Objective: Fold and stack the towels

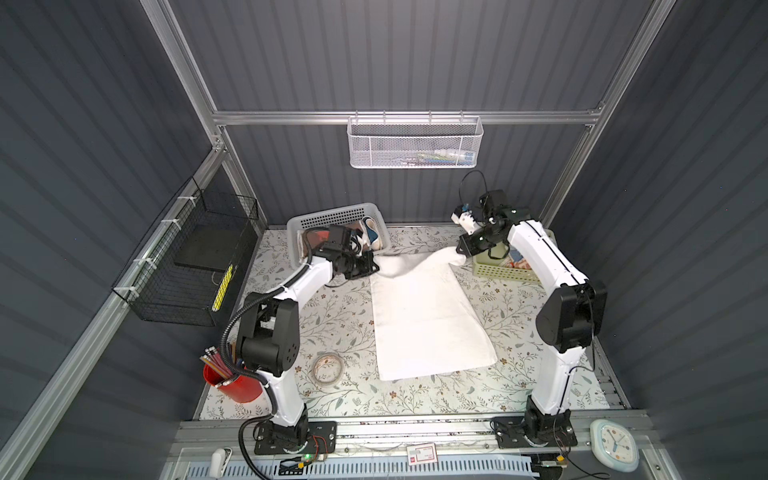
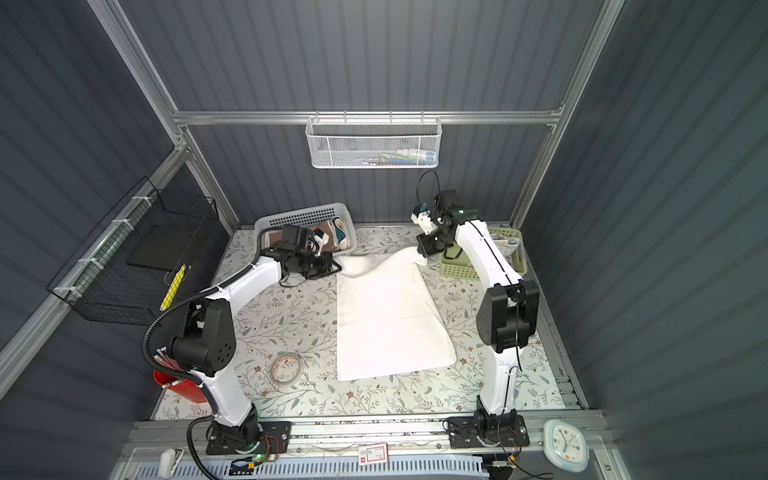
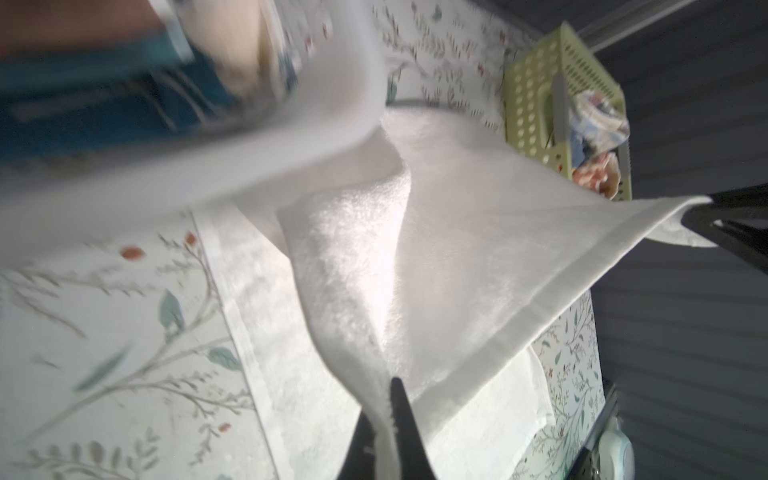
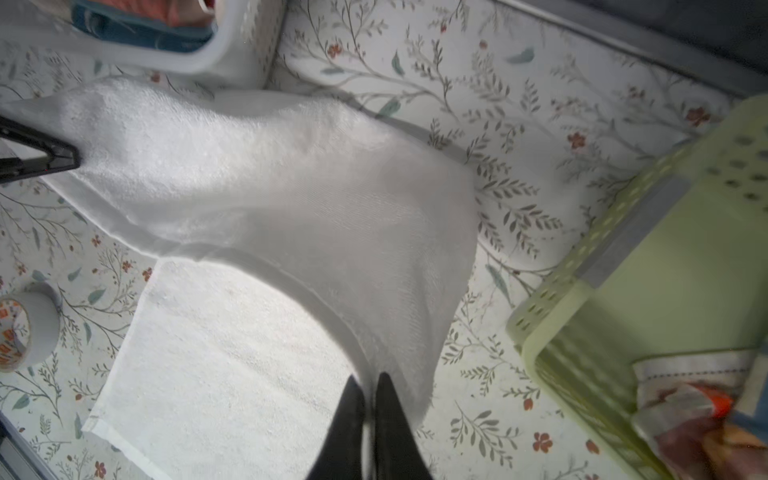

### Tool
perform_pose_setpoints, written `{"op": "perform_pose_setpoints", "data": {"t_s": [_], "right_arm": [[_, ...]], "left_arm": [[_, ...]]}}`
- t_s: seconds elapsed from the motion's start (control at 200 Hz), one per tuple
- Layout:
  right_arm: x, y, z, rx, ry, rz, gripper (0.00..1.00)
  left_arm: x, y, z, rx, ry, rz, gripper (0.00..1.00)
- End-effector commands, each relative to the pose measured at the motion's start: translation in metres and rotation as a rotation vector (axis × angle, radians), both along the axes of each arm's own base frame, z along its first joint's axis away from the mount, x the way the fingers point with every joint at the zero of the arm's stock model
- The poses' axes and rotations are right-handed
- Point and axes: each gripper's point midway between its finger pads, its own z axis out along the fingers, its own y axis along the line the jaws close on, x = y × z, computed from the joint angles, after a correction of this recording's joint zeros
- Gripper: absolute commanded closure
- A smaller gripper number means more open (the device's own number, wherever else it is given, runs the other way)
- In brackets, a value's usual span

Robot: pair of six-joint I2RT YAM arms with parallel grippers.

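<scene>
On the floral table [image 1: 332, 324], our plain white towel [image 1: 428, 324] lies mostly flat at the centre, with its near edge down and its far edge raised. The white basket [image 1: 332, 212] holding the other towels [image 1: 368, 232] sits behind our left arm, and the green basket [image 1: 496, 272] is beside our right. Our left gripper [image 1: 373, 266] and right gripper [image 1: 459, 250] each pinch a far corner, jaws nearly closed on the cloth. To fold well, we should carry both corners together toward the near edge, level and taut, and match the hems before letting go.
</scene>
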Motion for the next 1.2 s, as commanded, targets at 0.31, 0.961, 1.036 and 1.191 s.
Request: {"op": "perform_pose_setpoints", "data": {"t_s": [0.31,0.961,1.036,1.191], "right_arm": [[-0.133,0.019,-0.095,0.036,0.226,-0.053,0.96],[-0.243,0.063,-0.113,0.008,0.374,-0.007,0.97],[-0.22,0.054,-0.082,-0.076,0.271,0.029,0.96],[-0.142,0.041,-0.025,-0.094,0.128,0.051,0.93]], "left_arm": [[-0.126,0.001,-0.093,0.029,0.267,0.046,1.0],[-0.143,0.048,-0.048,0.195,0.238,0.137,1.0],[-0.118,0.047,-0.01,0.172,0.142,0.144,1.0],[-0.055,0.052,0.059,0.091,0.005,0.156,1.0]]}}
